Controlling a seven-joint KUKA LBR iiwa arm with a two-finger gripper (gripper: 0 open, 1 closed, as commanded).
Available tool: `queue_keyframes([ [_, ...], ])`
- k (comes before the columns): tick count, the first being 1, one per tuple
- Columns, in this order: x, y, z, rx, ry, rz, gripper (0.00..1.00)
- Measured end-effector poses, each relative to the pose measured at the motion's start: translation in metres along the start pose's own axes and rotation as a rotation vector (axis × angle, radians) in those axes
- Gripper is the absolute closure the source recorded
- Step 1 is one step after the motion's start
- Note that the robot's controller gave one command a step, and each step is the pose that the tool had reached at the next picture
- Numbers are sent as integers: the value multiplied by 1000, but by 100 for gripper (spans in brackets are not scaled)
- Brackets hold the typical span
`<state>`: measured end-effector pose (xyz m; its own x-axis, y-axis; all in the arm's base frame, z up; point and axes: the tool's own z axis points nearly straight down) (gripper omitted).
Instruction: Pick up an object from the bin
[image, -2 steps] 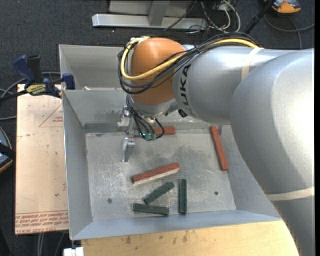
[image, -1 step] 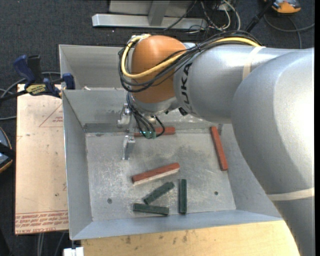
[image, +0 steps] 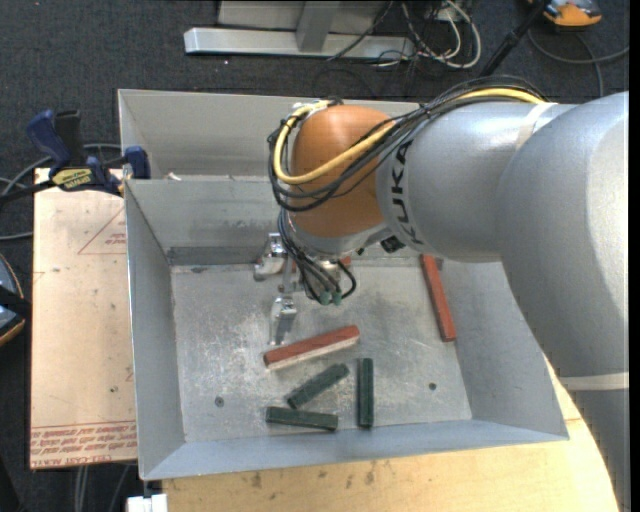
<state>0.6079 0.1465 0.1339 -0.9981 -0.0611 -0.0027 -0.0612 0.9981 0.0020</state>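
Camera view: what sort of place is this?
Likely a robotics lab: a large silver robot arm reaches into a grey metal bin holding flat red sticks and dark green sticks, and loose cables lie on dark carpet.

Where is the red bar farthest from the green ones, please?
In the camera view, the red bar lies at the bin's right side, up-right of the red-and-pale bar.
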Motion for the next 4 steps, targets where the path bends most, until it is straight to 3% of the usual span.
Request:
queue_keyframes([
  [1, 5, -14, 36, 1, 0, -165, 0],
  [2, 78, -30, 55, -6, -18, -16, 100],
  [3, 78, -30, 55, -6, -18, -16, 100],
  [4, 70, -42, -123, 0, -8, -17, 100],
])
